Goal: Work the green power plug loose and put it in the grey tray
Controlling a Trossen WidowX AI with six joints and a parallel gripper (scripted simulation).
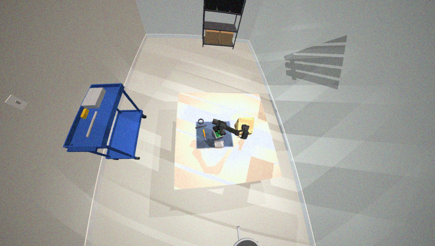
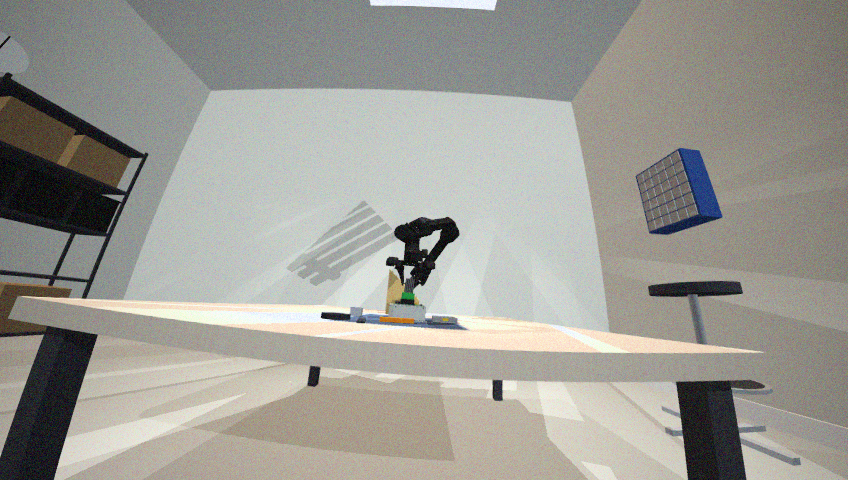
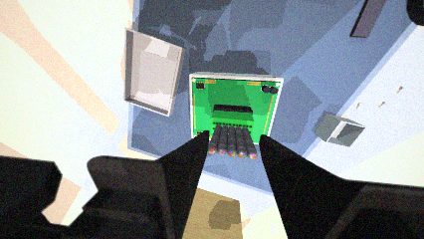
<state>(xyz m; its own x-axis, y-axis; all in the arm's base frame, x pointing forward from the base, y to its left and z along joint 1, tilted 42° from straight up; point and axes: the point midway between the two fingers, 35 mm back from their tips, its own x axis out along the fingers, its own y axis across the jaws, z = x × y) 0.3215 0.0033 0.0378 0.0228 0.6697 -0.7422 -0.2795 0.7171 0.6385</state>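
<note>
Green power plug (image 2: 407,296) (image 3: 232,116) seated on the circuit board (image 1: 218,132) (image 3: 204,105) below the gripper (image 1: 218,130) (image 2: 405,284) (image 3: 234,136), gripper fingers parted around its dark wires (image 2: 409,284) (image 3: 231,140), nothing gripped, grey tray (image 1: 219,143) (image 2: 443,319) (image 3: 153,75) placed off to one side.
</note>
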